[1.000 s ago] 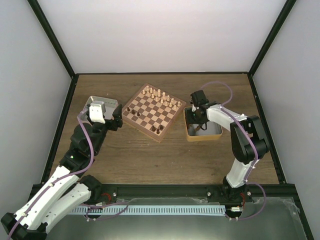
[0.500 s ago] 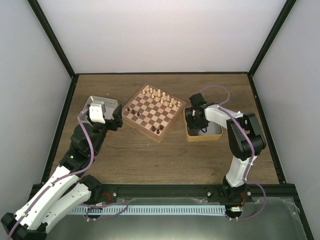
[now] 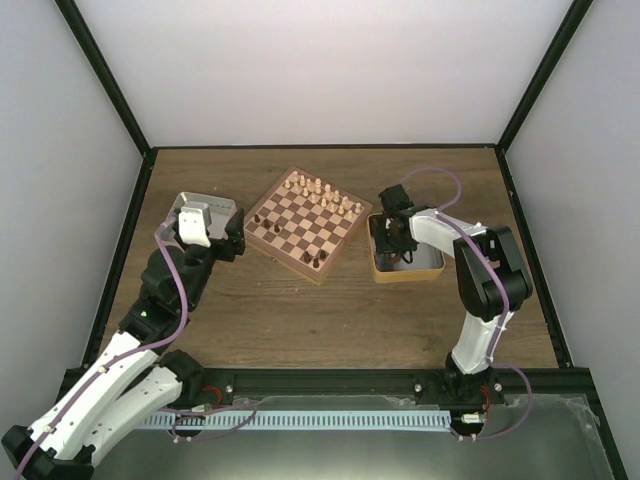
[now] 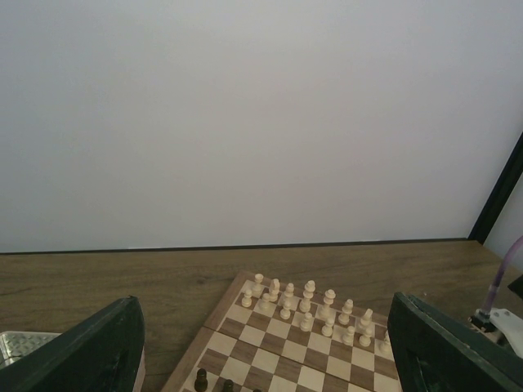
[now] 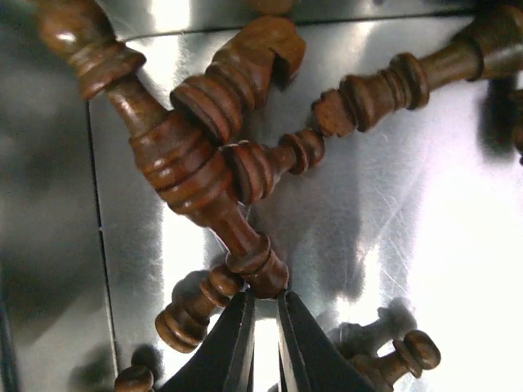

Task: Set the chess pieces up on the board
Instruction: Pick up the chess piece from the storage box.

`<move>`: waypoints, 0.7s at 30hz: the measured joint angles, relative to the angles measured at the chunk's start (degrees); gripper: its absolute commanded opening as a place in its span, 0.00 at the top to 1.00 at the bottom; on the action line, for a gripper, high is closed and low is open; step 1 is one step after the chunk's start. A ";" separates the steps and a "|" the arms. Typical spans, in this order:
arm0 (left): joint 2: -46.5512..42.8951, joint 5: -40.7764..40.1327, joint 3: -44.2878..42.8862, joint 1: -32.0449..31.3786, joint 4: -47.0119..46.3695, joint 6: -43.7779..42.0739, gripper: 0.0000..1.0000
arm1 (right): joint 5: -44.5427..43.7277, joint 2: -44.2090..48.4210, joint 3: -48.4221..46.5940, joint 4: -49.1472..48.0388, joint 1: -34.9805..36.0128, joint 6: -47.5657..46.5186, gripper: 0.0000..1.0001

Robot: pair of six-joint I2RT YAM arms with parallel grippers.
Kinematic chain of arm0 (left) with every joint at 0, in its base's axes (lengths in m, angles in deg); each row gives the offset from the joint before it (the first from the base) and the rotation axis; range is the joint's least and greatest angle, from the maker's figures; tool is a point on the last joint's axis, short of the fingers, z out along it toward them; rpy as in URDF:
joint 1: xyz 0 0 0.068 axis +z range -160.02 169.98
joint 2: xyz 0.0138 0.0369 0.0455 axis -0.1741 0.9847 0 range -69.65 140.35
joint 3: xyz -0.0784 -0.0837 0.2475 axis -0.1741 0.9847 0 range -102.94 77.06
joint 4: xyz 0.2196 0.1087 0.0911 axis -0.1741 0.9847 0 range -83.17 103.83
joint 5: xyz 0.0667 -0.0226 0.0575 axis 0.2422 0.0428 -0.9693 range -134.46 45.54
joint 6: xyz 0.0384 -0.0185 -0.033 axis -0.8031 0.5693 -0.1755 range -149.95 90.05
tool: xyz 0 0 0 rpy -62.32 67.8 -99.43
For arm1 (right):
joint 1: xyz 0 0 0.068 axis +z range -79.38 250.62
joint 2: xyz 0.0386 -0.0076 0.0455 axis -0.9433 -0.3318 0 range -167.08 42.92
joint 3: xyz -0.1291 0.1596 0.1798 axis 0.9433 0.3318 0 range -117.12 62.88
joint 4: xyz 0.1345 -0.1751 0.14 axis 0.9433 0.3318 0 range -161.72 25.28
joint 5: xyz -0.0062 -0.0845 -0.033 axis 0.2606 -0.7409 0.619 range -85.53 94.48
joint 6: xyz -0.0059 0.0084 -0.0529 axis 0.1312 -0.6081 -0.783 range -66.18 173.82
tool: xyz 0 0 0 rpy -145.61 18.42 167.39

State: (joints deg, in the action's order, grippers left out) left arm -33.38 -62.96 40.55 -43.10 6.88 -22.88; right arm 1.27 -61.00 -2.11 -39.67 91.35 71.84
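Chess pieces (image 5: 245, 163), the dark brown ones, lie in a heap on the floor of the shiny tin (image 5: 392, 204). In the top view that tin sits just beside the board (image 3: 308, 228), on its right.

The right gripper (image 5: 263, 314) is down inside the tin. Its jaws are narrow, with only a thin slit between them. One big piece (image 5: 176, 167) lies flat and slanted. Its long line runs from the upper left of the wrist view down to the bottom middle, and its small end touches the jaw tips. I cannot tell if the tips pinch that end or just meet it. Smaller pieces lean across its thick middle, so lifting it may drag them along.

The left gripper (image 3: 232, 233) is far off at the left of the top view, jaws wide, holding nothing. So the right arm is the near one.

Pale pieces (image 3: 320, 190) fill the board's upper rows. Only a few dark ones stand on it, so part of the job looks undone.
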 measured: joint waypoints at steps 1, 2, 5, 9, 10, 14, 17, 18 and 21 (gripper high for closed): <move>0.00 0.00 0.00 0.00 0.00 0.00 0.17 | 0.15 0.04 0.00 -0.44 0.00 -0.09 0.84; 0.00 0.02 0.00 0.00 0.00 0.00 0.17 | 0.17 0.04 0.00 -0.85 0.00 -0.37 0.78; 0.00 0.17 0.00 0.00 0.00 0.00 0.17 | 0.11 0.04 0.00 -1.75 0.00 -0.81 0.75; 0.00 0.22 0.00 0.00 0.00 0.00 0.17 | -0.02 -0.04 0.02 -3.30 0.00 -1.92 0.75; 0.00 0.22 0.00 0.00 0.00 0.00 0.17 | -0.04 -0.20 0.02 -3.72 0.00 -2.12 0.75; 0.00 0.24 0.00 0.04 -0.02 0.00 0.17 | -0.09 -1.31 0.02 -5.03 0.00 -2.82 0.81; 0.00 0.26 0.00 0.04 0.00 0.00 0.17 | -0.07 -1.57 0.02 -5.60 0.00 -3.43 0.86; 0.00 0.35 0.00 0.07 -0.02 0.00 0.17 | -0.07 -1.57 0.02 -5.70 0.04 -3.76 0.89; 0.02 0.59 0.00 0.04 -0.02 0.00 0.17 | -0.11 -1.57 0.02 -5.86 0.04 -4.17 0.99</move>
State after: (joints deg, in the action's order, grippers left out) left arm -33.36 -62.37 40.55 -43.06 6.86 -22.88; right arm 1.16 -62.58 -2.09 -45.52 91.39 67.67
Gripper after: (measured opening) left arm 0.833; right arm 0.165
